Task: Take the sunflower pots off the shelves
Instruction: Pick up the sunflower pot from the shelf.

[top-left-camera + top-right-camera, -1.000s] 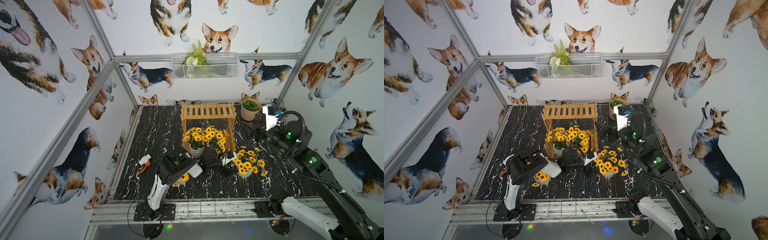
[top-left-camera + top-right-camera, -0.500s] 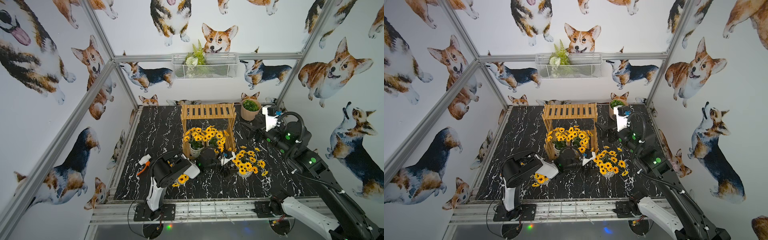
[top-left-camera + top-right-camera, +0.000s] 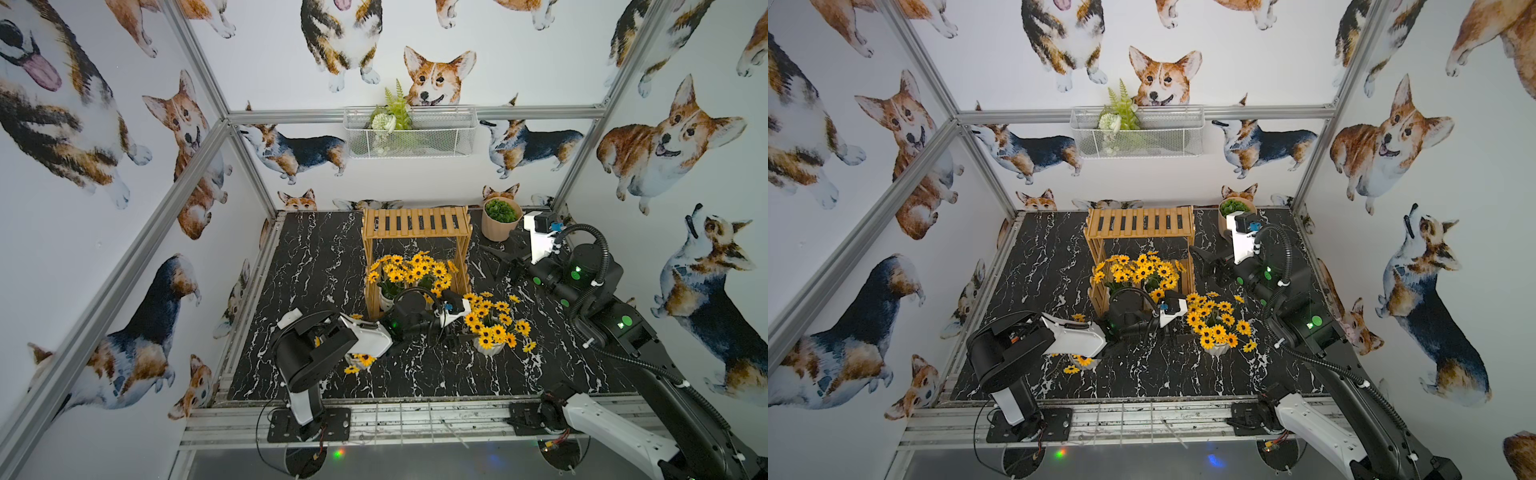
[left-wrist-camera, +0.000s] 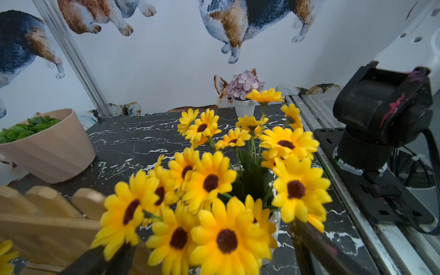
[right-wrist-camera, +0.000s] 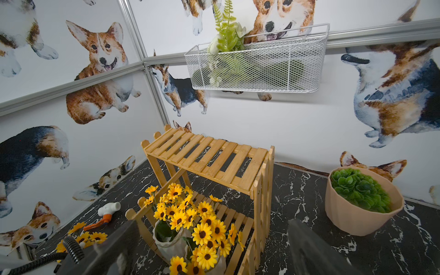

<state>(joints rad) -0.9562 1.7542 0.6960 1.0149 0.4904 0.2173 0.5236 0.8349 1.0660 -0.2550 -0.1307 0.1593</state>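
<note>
Sunflower pots (image 3: 409, 272), white ribbed, yellow dark-centred blooms: two on the rack's (image 3: 415, 222) lower shelf, third pot (image 3: 492, 332) on the tabletop (image 3: 316, 266) right of it, fourth pot (image 3: 362, 360) near the front edge under the left arm (image 3: 365, 334). Left gripper (image 3: 455, 338) fingers (image 4: 309, 240) spread around third pot; right gripper (image 3: 496, 262) fingers (image 5: 307, 247) spread above bare tabletop.

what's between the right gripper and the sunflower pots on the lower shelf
The shelves' side posts stand between the open right gripper and the two shelved sunflower pots; the left arm crowds the front opening.
</note>
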